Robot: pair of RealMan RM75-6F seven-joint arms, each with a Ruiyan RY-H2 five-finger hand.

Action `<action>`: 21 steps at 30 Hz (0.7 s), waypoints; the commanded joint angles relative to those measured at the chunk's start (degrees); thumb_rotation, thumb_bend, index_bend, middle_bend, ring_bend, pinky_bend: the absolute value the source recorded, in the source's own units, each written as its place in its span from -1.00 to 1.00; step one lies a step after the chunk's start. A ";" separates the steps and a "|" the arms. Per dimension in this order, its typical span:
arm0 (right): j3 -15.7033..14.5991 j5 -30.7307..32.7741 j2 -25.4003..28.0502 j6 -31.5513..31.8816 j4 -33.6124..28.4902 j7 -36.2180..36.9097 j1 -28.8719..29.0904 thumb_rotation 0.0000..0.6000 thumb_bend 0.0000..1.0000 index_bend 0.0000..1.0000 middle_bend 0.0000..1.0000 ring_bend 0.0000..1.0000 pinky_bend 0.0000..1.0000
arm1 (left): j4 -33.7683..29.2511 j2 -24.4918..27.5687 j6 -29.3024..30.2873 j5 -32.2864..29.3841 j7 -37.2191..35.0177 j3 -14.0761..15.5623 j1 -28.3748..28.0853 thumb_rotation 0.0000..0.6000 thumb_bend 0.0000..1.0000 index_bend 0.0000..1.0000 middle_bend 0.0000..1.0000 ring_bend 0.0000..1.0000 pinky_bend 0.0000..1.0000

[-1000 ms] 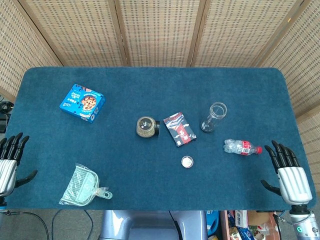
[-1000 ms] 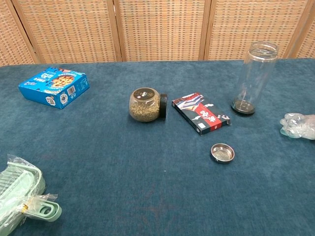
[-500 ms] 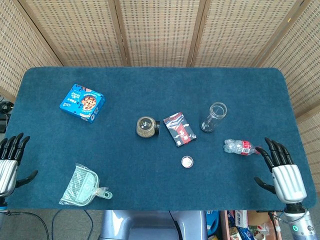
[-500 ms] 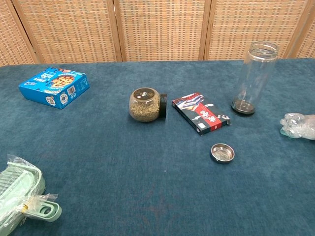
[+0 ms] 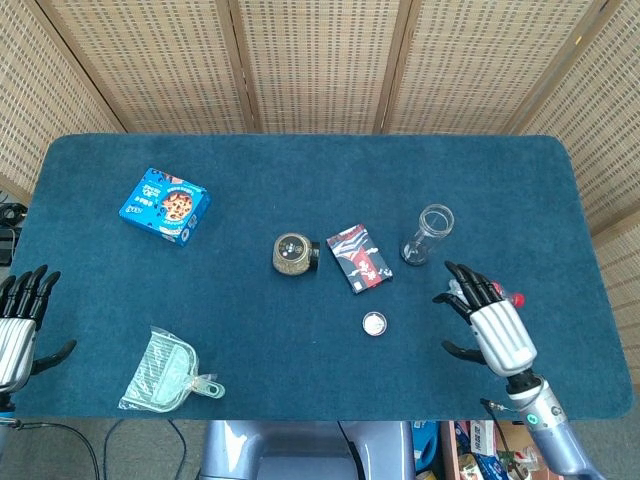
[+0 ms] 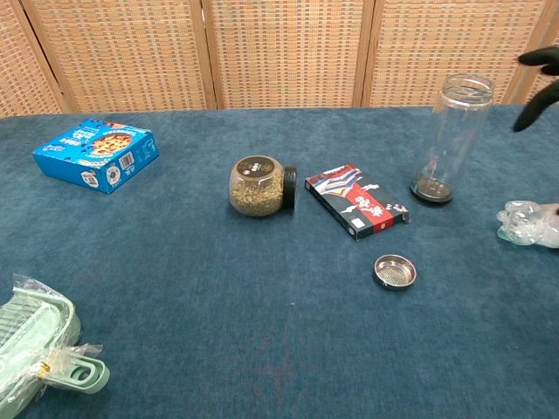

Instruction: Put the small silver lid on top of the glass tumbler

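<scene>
Moved: the right hand (image 5: 497, 330) has come in from the tabletop's right edge toward the middle, and now hovers over the crushed plastic bottle (image 6: 528, 223), hiding most of it in the head view. In the chest view only dark fingertips (image 6: 543, 58) show at the upper right corner.
Unmoved: the left hand (image 5: 18, 325) stays at the left edge; nothing on the blue tabletop (image 5: 250, 340) has shifted.
Right fingers: spread apart, holding nothing.
Left fingers: also apart and empty.
Meaning for the task: I'd judge this the opening reach, with the grasp not yet begun.
Silver lid: the small silver lid (image 6: 395, 271) lies flat with its hollow side up, just in front of the red and black packet (image 6: 356, 200) and left of the right hand. Being round, it has no long axis to speak of.
Glass tumbler: the glass tumbler (image 6: 451, 140) stands upright, long axis vertical, mouth open at the top, beyond and right of the lid.
</scene>
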 commanded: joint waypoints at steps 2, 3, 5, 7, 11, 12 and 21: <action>1.08 2.35 -2.83 -3.56 -0.56 -0.80 2.50 1.00 -0.75 -0.21 -0.81 -1.00 -0.60 | 0.13 0.05 -0.17 -0.26 -0.26 -0.10 -0.04 1.00 -0.58 -1.00 -1.00 -1.00 -1.00; 1.10 2.59 -3.21 -3.97 -0.64 -0.83 2.77 1.00 -0.75 -0.20 -0.79 -1.00 -0.60 | 0.16 0.05 -0.22 -0.31 -0.30 -0.11 -0.06 1.00 -0.58 -1.00 -1.00 -1.00 -1.00; 1.16 3.15 -4.30 -5.00 -0.67 -0.96 3.52 1.00 -0.75 -0.16 -0.77 -1.00 -0.59 | 0.21 0.08 -0.39 -0.40 -0.42 -0.16 -0.14 1.00 -0.58 -1.00 -1.00 -1.00 -1.00; 1.11 3.73 -5.42 -5.96 -0.54 -1.20 4.15 1.00 -0.75 -0.13 -0.74 -1.00 -0.58 | 0.23 0.14 -0.52 -0.41 -0.53 -0.13 -0.19 1.00 -0.58 -1.00 -1.00 -1.00 -1.00; 0.98 4.57 -7.13 -7.35 -0.02 -2.11 5.04 1.00 -0.74 -0.07 -0.69 -1.00 -0.57 | 0.21 0.19 -0.69 -0.34 -0.73 -0.04 -0.24 1.00 -0.59 -1.00 -1.00 -1.00 -1.00; 0.99 4.81 -7.55 -7.60 0.13 -2.42 5.23 1.00 -0.74 -0.06 -0.68 -1.00 -0.57 | 0.22 0.19 -0.73 -0.32 -0.73 -0.02 -0.25 1.00 -0.58 -1.00 -1.00 -1.00 -1.00; 1.50 8.46 -11.81 -10.70 2.32 -6.37 7.46 1.00 -0.68 -0.02 -0.64 -1.00 -0.57 | 0.02 0.06 -0.96 0.11 -0.38 0.15 -0.50 1.00 -0.58 -1.00 -1.00 -1.00 -1.00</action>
